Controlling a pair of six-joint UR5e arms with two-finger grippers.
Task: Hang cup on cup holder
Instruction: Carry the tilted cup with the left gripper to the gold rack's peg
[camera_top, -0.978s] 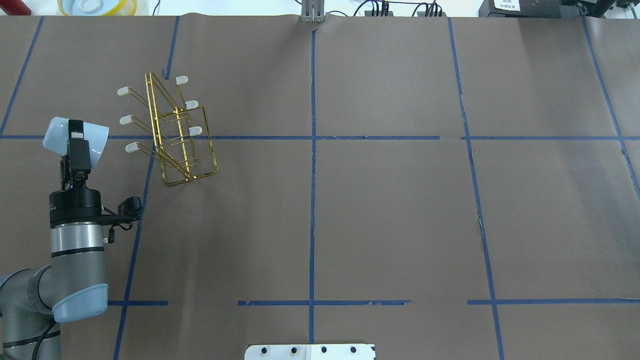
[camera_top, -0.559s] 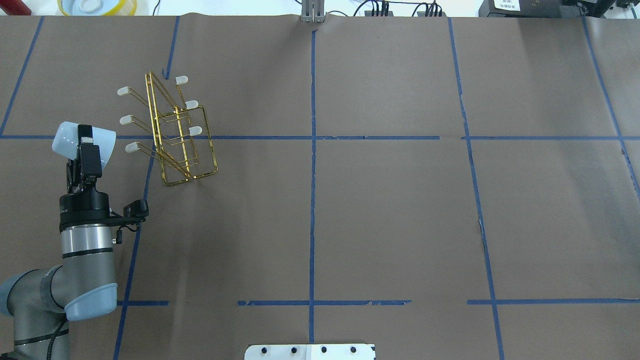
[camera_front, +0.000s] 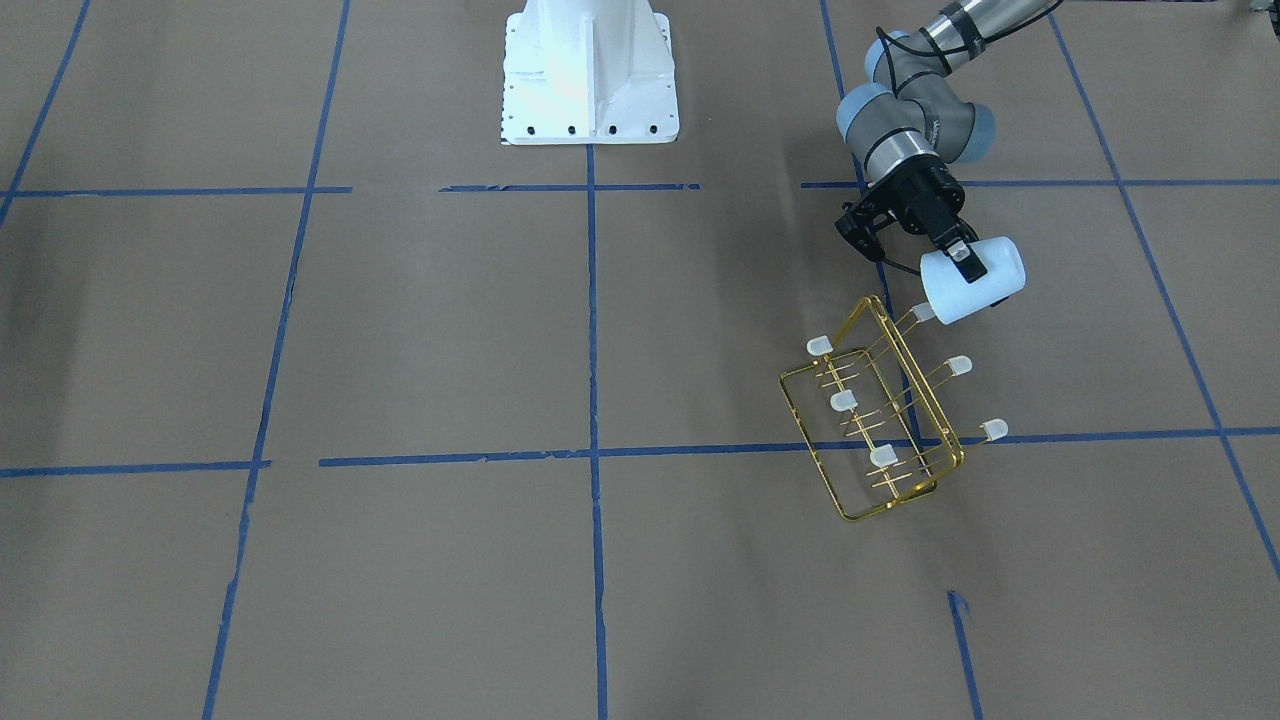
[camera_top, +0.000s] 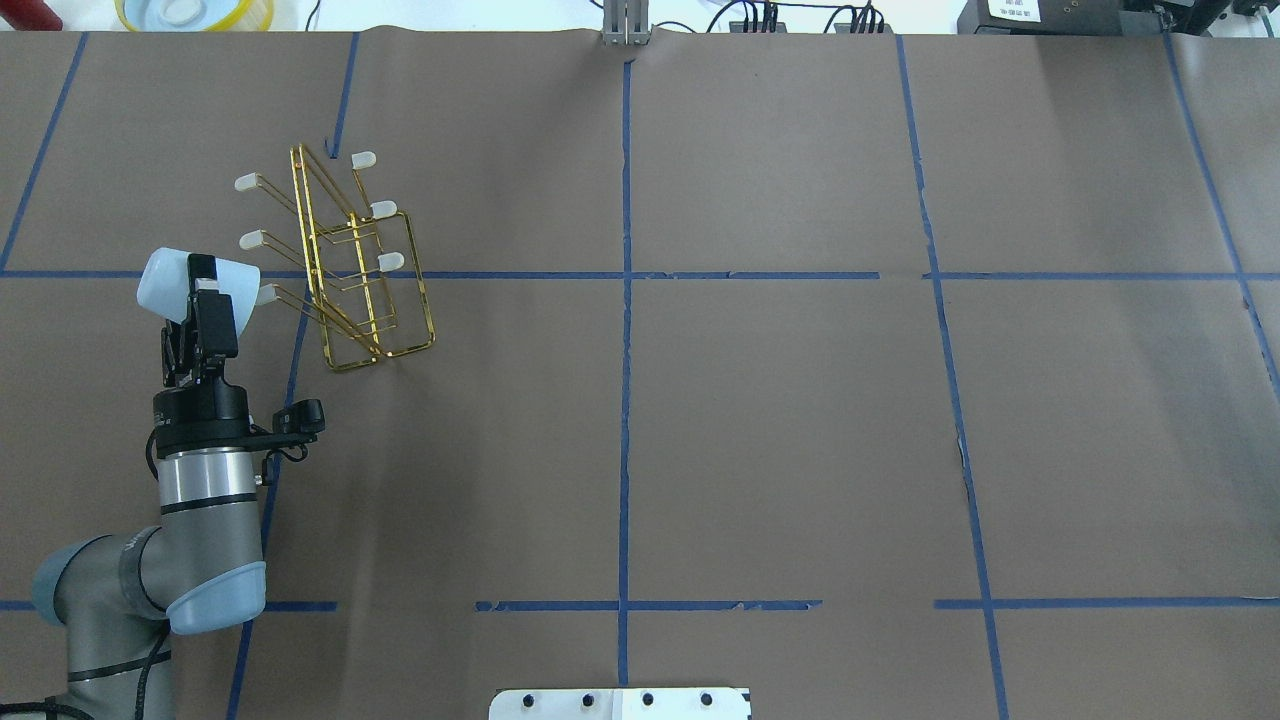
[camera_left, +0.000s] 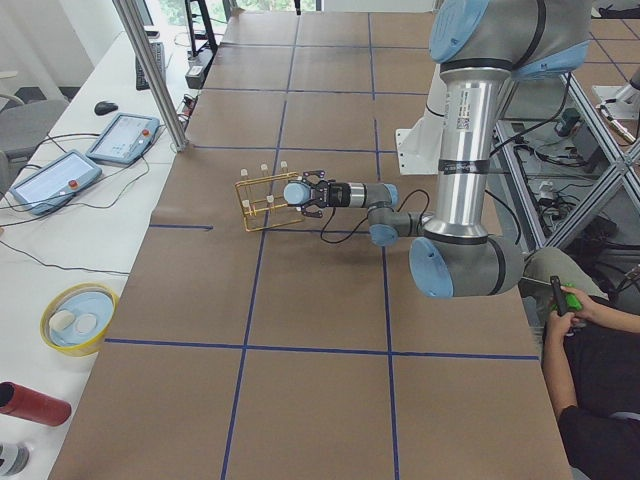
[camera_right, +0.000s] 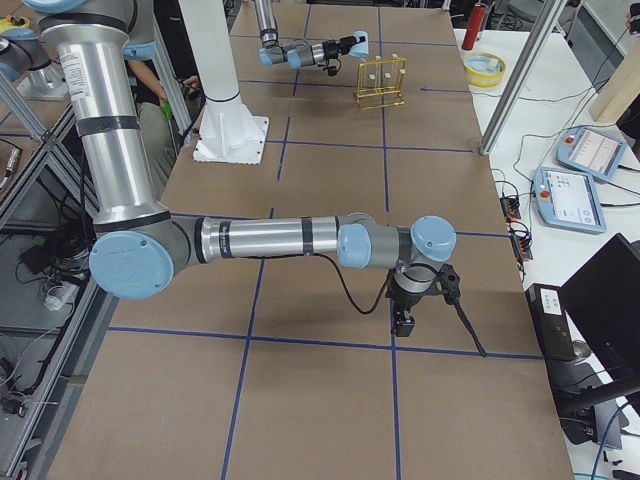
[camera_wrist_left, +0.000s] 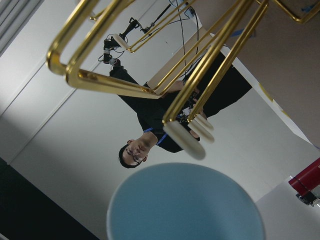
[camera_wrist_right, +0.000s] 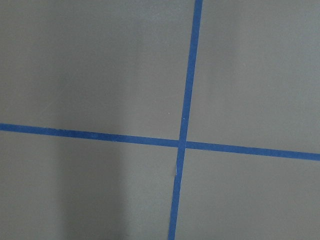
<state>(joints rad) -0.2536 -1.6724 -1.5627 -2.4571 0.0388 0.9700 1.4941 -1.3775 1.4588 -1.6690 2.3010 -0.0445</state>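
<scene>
Grips small pale blue-white plastic cup (camera_top: 165, 283) sideways in left gripper (camera_top: 205, 292), rim beside capped prong of gold wire cup holder (camera_top: 345, 270); right gripper (camera_right: 403, 325) empty and open.

Pale blue cup (camera_top: 168, 284), gold cup holder (camera_top: 314, 262)

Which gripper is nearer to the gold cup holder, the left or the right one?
Left. The left gripper, holding the cup, is just beside the cup holder's nearest prong. The right gripper is far away, near the table's opposite end.
</scene>
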